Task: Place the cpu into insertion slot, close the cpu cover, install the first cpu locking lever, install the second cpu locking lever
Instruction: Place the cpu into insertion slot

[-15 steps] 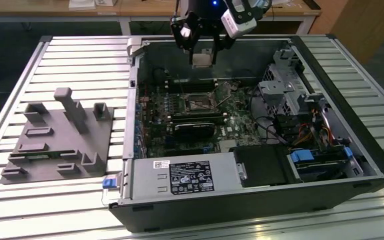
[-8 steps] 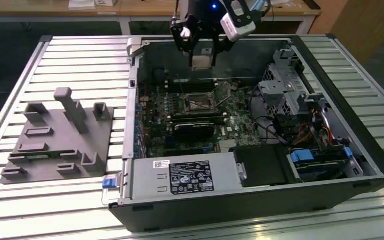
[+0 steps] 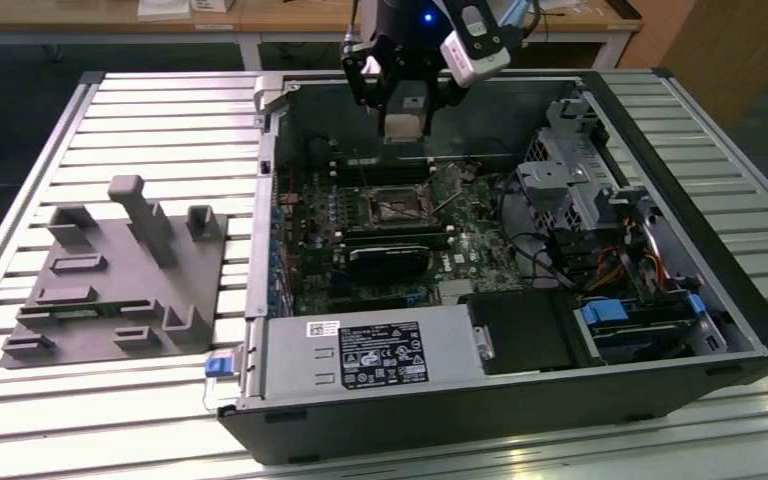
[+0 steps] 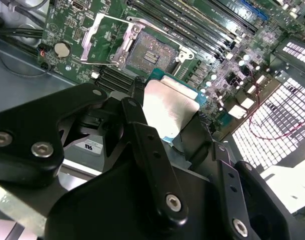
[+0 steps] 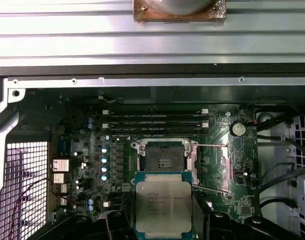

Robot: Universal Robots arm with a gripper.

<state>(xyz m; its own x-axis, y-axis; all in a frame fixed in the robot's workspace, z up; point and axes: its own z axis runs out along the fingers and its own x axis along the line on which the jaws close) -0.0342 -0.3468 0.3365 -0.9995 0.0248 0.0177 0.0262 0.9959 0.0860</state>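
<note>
Over the open computer case (image 3: 491,425) and its green motherboard (image 5: 220,167), we hover with our gripper (image 3: 406,120). The jaws pinch the cpu (image 5: 163,207) by opposite edges. It lies flat, metal top up, its sides square with the uncovered insertion slot (image 5: 164,159) on the board below.
</note>
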